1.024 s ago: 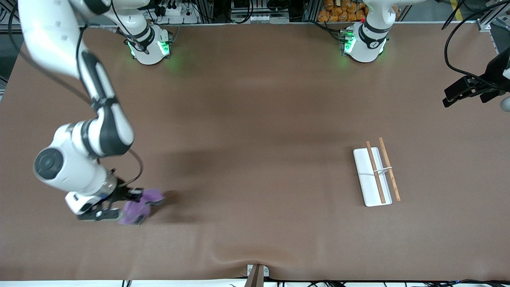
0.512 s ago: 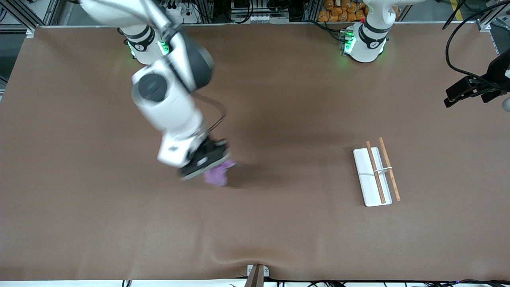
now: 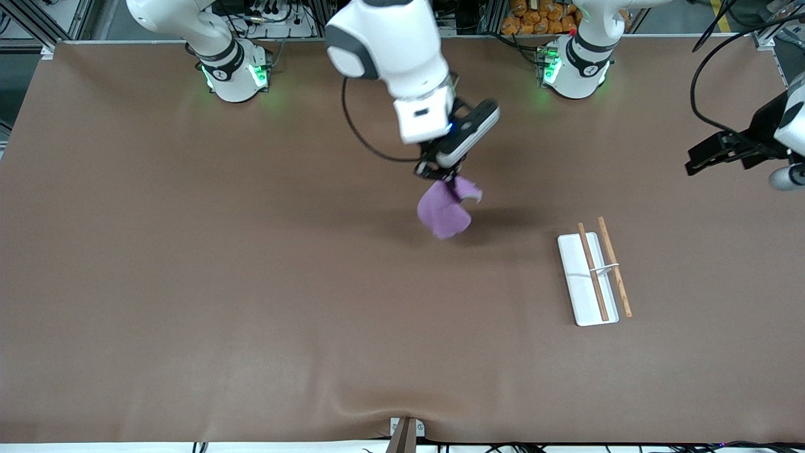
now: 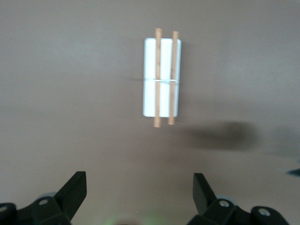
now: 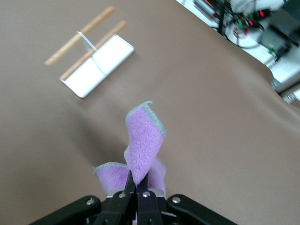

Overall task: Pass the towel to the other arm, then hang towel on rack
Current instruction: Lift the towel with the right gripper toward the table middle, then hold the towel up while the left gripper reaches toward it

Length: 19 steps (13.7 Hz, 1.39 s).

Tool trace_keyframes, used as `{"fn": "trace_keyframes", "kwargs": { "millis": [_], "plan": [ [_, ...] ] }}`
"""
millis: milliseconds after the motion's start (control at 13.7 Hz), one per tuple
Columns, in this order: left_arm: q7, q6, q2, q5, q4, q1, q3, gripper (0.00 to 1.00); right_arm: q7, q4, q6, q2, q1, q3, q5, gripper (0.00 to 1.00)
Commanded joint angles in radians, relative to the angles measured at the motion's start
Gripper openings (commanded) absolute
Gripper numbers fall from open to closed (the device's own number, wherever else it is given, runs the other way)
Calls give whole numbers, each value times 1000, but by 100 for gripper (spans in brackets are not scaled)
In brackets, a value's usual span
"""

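Observation:
The purple towel (image 3: pixel 444 212) with a grey edge hangs bunched from my right gripper (image 3: pixel 440 173), which is shut on it above the middle of the table. In the right wrist view the towel (image 5: pixel 143 145) sticks up from the closed fingertips. The rack (image 3: pixel 586 277), a white tray base with two wooden rods, lies toward the left arm's end of the table; it also shows in the left wrist view (image 4: pixel 162 77) and the right wrist view (image 5: pixel 96 56). My left gripper (image 3: pixel 723 150) is open and empty, high over the table's edge at the left arm's end.
The brown table cover (image 3: pixel 251 283) is bare around the rack. Cables and equipment (image 3: pixel 402 19) line the edge by the robot bases. A small bracket (image 3: pixel 405 431) sits at the edge nearest the front camera.
My right arm has swung the towel up from the table at its own end to above the middle, closer to the rack. The left gripper has shifted slightly.

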Motion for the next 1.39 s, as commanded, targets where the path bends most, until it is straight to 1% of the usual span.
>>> {"fn": "trace_keyframes", "kwargs": {
  "millis": [0,73,220,366,585,805,951,1098,1317],
  "plan": [
    [-67,1,25,-86,5,8,-3,100,3,14,11,5,35,-15,-64,0],
    [-102,1,37,-117,7,3,-3,100,6,14,20,6,50,-15,-87,0],
    [-210,1,57,-200,7,-6,-8,100,7,12,33,6,55,-15,-89,0],
    [-318,7,80,-280,10,-44,-8,100,6,9,33,8,49,-17,-89,0],
    [-409,33,109,-309,11,-123,-8,100,0,6,33,8,43,-17,-90,0],
    [-554,79,131,-384,11,-185,-8,100,4,5,33,8,43,-18,-104,0],
    [-626,110,146,-413,14,-222,-8,100,4,0,31,6,41,-18,-106,0],
    [-677,142,166,-476,16,-227,-8,100,4,-1,31,6,38,-18,-104,0],
    [-688,148,189,-545,16,-244,-8,99,6,-1,31,6,38,-18,-106,0]
  ]
}}
